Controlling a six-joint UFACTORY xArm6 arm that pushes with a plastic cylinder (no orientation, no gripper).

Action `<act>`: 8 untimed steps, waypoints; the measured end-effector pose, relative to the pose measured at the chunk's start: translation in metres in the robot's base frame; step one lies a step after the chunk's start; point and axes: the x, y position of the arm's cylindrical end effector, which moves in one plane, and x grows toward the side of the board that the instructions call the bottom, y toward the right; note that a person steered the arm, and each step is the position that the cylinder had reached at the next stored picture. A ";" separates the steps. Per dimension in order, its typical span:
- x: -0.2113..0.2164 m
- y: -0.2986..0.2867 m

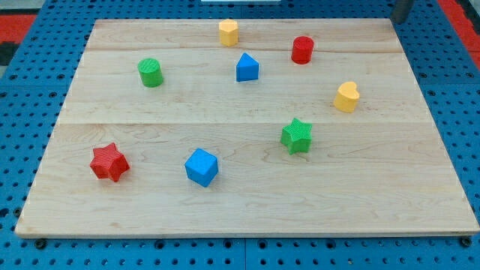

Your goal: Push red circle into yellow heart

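Note:
The red circle (302, 49) stands near the view's top, right of centre, on the wooden board (240, 210). The yellow heart (346, 97) lies below and to the right of it, a short gap apart. My tip (399, 19) shows as a dark rod end at the view's top right, at the board's top right corner. It is well to the right of the red circle and a little above it, touching no block.
A yellow block (228, 32) and a blue pointed block (247, 67) lie left of the red circle. A green circle (151, 73) is at upper left. A green star (297, 136), a blue cube (202, 166) and a red star (109, 162) lie lower down.

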 end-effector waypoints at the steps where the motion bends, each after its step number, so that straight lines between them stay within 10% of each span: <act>1: 0.000 -0.007; 8: 0.006 -0.202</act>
